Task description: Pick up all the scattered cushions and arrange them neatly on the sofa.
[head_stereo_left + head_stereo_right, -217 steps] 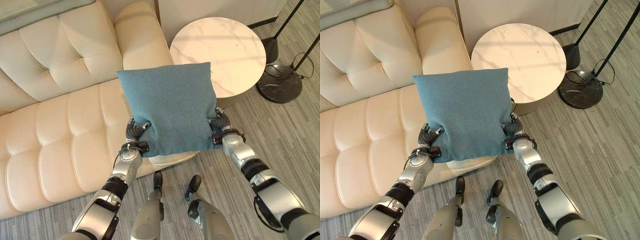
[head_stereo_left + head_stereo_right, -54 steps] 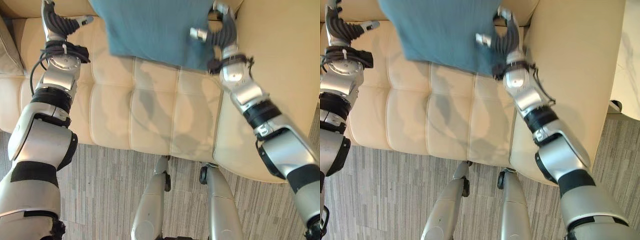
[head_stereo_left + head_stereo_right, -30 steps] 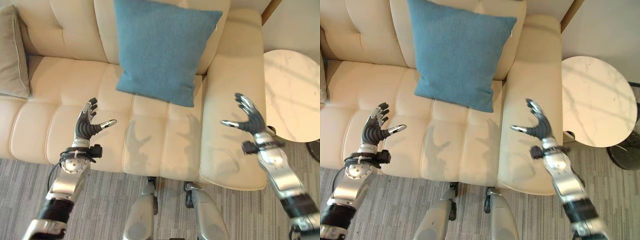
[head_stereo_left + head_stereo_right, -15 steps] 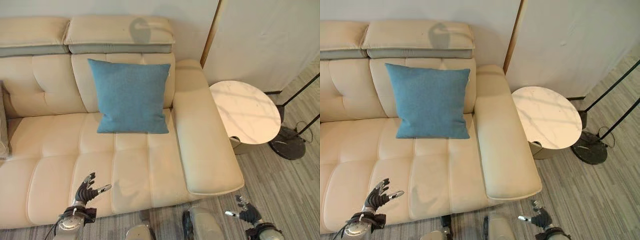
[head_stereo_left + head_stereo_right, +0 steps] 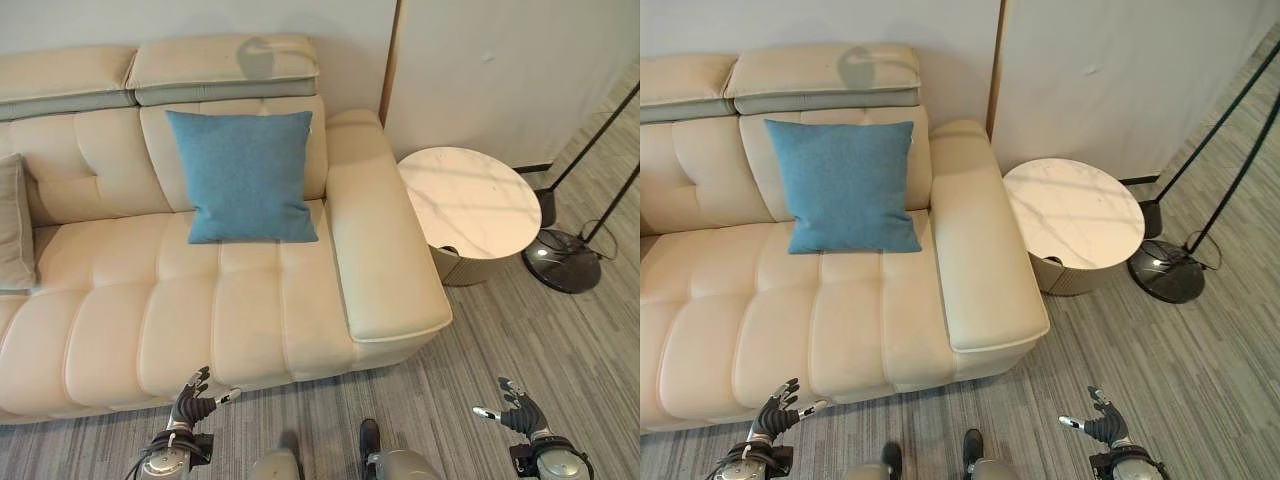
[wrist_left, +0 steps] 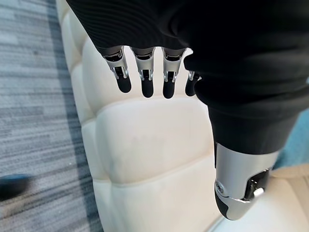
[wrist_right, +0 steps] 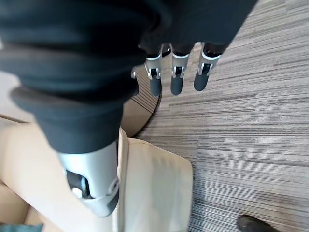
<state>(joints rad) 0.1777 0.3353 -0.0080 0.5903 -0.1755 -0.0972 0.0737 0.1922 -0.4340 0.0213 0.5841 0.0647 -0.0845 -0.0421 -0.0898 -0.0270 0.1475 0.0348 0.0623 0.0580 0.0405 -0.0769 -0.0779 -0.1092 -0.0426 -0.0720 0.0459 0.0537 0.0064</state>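
A blue cushion (image 5: 243,176) stands upright against the back of the cream sofa (image 5: 150,310), near its right armrest (image 5: 382,260). A beige cushion (image 5: 14,222) leans at the sofa's far left. My left hand (image 5: 192,403) hangs open low over the floor in front of the sofa, holding nothing, its fingers (image 6: 143,72) straight. Over the floor at the lower right, my right hand (image 5: 517,412) is open and empty as well, fingers (image 7: 175,72) spread.
A round white marble side table (image 5: 468,203) stands right of the armrest. A black floor lamp base (image 5: 566,260) with thin poles sits further right. Grey striped carpet (image 5: 520,330) runs in front of the sofa.
The camera has shifted, bringing more of the beige cushion into sight. Both open hands sit slightly more to the right at the bottom edge. The blue cushion rests where it was.
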